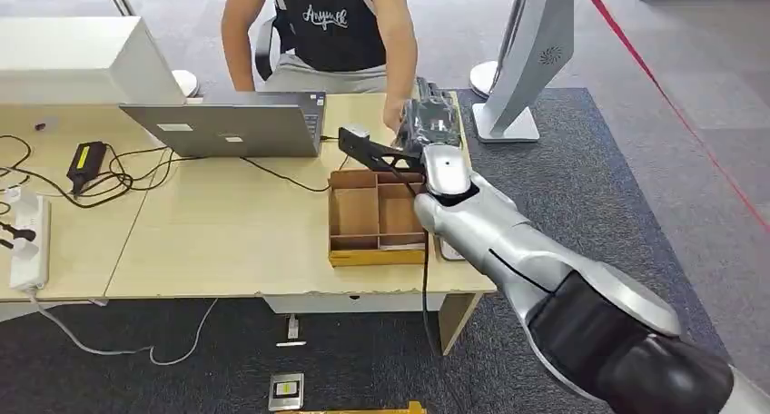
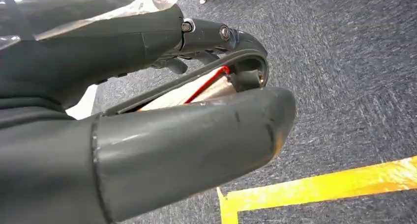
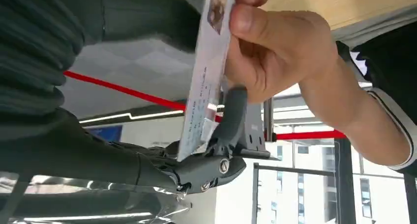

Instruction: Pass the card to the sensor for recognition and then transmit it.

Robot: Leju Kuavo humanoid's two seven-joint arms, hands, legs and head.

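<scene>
Beyond the box [image 1: 377,216], card [image 3: 204,81] is gripped by rt hand [image 1: 429,123] & person's hand [image 3: 275,52]; handover judged underway, release left.

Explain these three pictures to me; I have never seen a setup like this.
A humanoid robot with two silver arms took them. The head view looks down at a desk with a laptop, a cardboard tray and cables; a seated person faces it. The right hand reaches toward that person. Its wrist camera shows it close up: the card is pinched in the robot's fingers while the person's hand grips the card too. The left wrist camera shows the left hand above carpet and yellow tape.
</scene>
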